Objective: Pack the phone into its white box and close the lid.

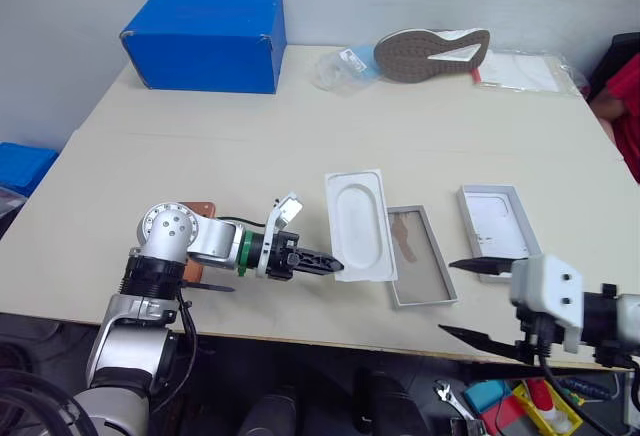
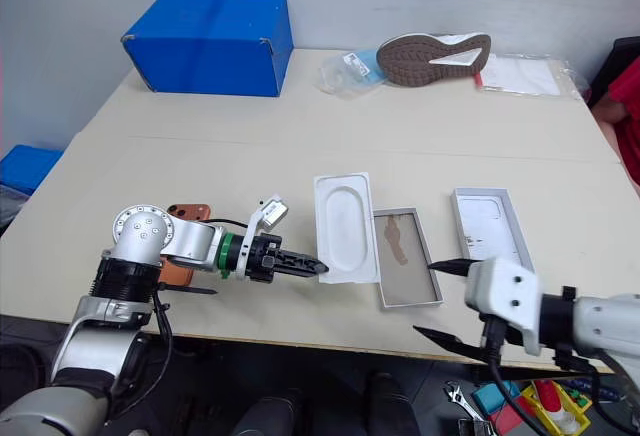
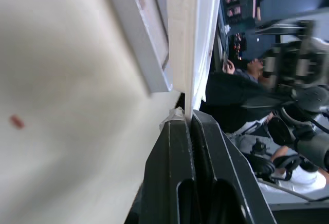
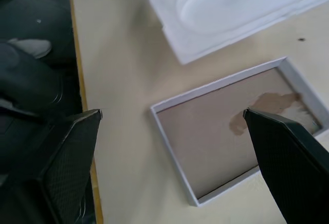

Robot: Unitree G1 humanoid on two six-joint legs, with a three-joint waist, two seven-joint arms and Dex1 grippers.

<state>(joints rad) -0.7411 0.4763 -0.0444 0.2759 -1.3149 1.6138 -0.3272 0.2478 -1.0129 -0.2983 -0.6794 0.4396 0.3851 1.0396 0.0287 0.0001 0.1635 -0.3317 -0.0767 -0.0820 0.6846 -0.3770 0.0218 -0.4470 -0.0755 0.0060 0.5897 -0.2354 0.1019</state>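
The moulded insert (image 1: 357,224) lies near the table's (image 1: 250,146) front edge, with the white box (image 1: 423,256) just beside it on the right and a second tray (image 1: 492,219) further right, apart from the box. The phone (image 2: 186,248) lies well to the left of the insert, near the front edge. At the table's back, a storage box (image 1: 208,39) sits on the left and a shoe (image 1: 432,54) to its right.

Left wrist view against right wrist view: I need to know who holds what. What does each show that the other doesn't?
Left wrist: the left tool shut on the white moulded insert's edge. Right wrist: the right tool open above the white box's stained brownish floor. Both: insert, box and table.
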